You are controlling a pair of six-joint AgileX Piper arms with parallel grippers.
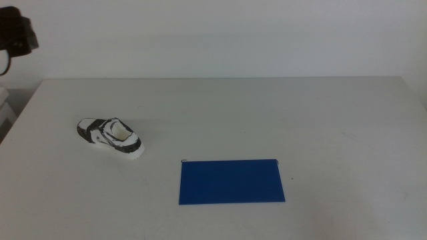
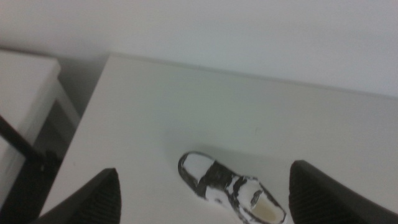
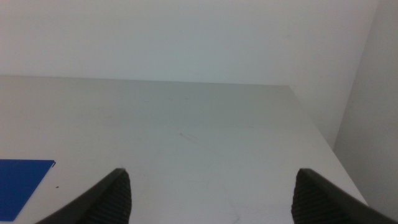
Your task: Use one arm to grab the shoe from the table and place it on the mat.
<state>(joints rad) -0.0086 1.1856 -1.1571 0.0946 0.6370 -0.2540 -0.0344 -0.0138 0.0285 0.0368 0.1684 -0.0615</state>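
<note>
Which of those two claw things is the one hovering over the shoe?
The left end effector: its own camera shows the sneaker between its open jaws; the right end effector sees table and a corner of the mat.

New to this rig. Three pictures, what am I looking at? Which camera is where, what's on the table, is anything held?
It is a two-armed robot at a plain off-white table. The middle picture comes from a camera looking forward and down over the table. The other two come from cameras on each arm's wrist; the dark shapes rising from their bottom edges are that arm's own jaws.

On the table lie a small white-and-black low-top sneaker and, apart from it, a thin flat deep-blue rectangular mat.

The left pincer is open above the sneaker, holding nothing. The right pincer is also open and empty, over bare table with a corner of the mat in view. Nothing is held.
</note>
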